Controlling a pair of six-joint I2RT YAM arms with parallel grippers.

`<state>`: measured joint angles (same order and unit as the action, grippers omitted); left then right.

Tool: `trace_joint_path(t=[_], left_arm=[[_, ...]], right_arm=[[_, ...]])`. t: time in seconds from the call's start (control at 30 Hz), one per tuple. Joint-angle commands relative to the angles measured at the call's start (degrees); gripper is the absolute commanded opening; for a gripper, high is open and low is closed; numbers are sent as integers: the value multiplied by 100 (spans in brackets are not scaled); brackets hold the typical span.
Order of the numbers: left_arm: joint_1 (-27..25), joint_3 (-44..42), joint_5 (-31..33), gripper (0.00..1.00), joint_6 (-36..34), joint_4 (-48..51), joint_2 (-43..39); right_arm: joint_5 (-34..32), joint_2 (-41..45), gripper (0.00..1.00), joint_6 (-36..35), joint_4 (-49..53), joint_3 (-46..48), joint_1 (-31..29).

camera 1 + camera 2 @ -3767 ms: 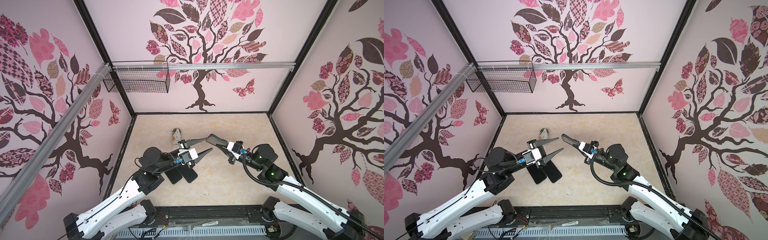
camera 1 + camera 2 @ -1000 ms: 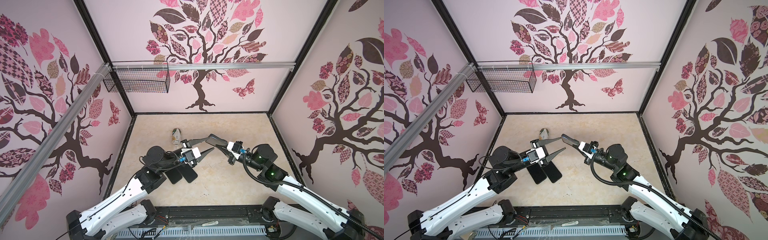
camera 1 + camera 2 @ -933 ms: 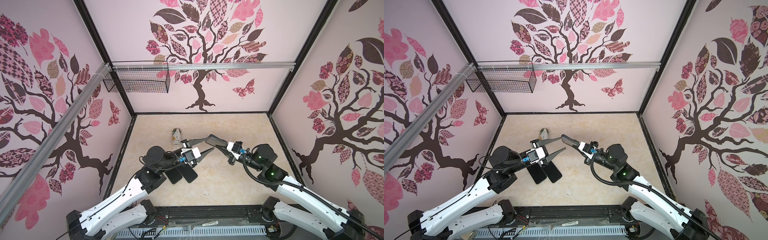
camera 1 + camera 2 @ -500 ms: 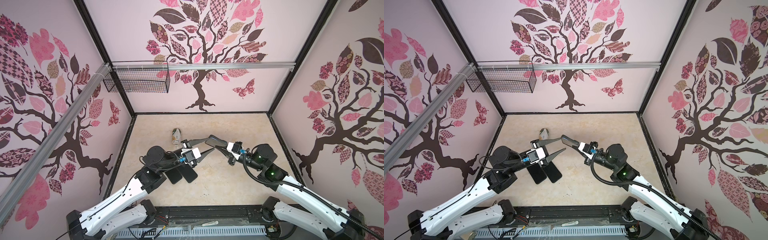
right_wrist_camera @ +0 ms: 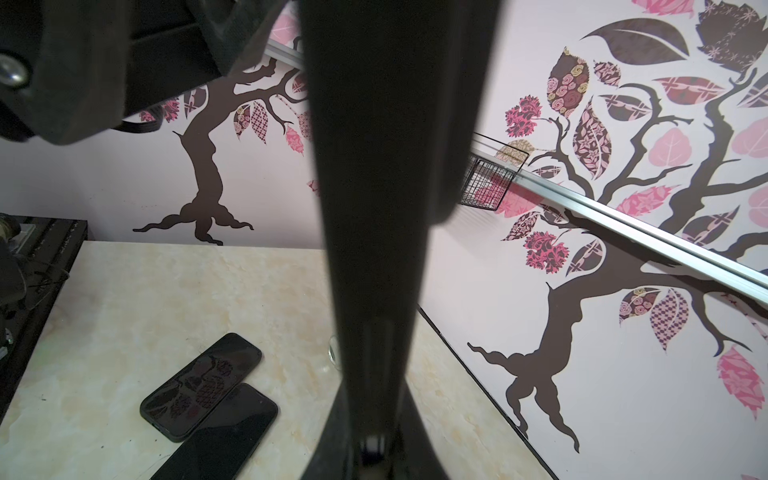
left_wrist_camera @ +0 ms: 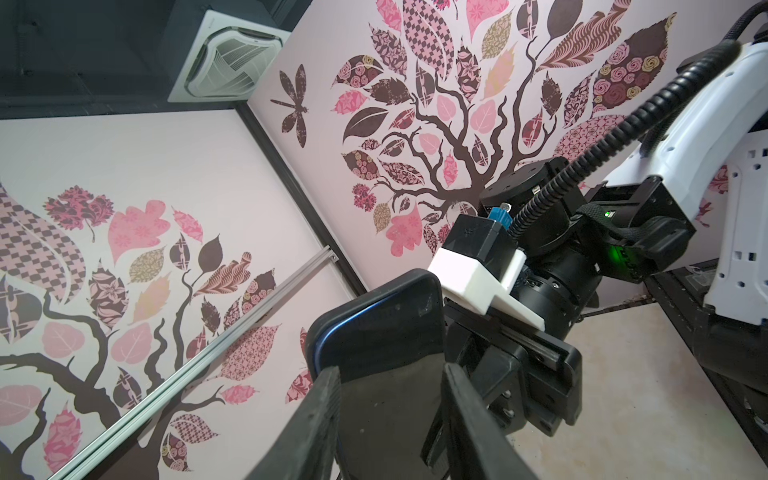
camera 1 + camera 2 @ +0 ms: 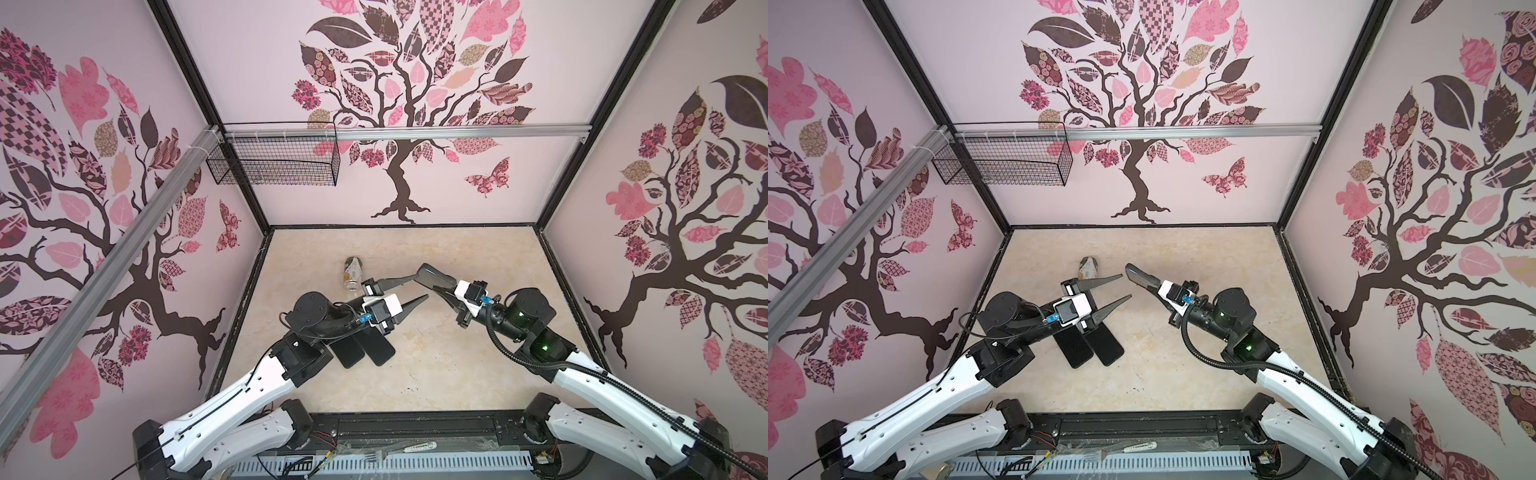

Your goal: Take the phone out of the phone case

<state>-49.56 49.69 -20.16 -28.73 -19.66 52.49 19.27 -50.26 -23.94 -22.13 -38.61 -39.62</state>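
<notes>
While held aloft just right of can point(image 7: 353, 272) in top view, clamped in closed right gripper point(image 7: 438, 284): phone case point(image 6: 374, 293), phone point(image 6: 382, 345) seated inside, blue edge showing. Left gripper point(image 7: 419, 286) half open, empty, fingers point(image 6: 316, 415) at case end; contact not clear. Two dark phones point(image 5: 203, 382) flat on tabletop point(image 7: 457, 365), robot-side of can.

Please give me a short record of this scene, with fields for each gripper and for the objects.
left gripper: open, raised, tips beside end of cased phone
right gripper: shut on cased phone, holding it above the table
other phones: two, flat on table, side by side
can: on its side on table
</notes>
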Motion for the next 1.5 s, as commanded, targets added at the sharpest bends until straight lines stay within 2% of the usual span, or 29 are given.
trace_joint_path(t=[0.0,0.43,1.13,1.47], left_arm=[[-19,-169,73,43,-25,-43,-20],[-19,-166,84,44,-30,-25,-16],[-28,-60,-269,44,-28,236,143],[-44,-65,194,43,-169,337,202]], right_arm=[[43,150,0,48,-416,-129,-18],[546,60,0,-129,-301,-186,-20],[878,-1,0,-377,-17,-303,-73],[714,69,0,-730,118,-270,-155]])
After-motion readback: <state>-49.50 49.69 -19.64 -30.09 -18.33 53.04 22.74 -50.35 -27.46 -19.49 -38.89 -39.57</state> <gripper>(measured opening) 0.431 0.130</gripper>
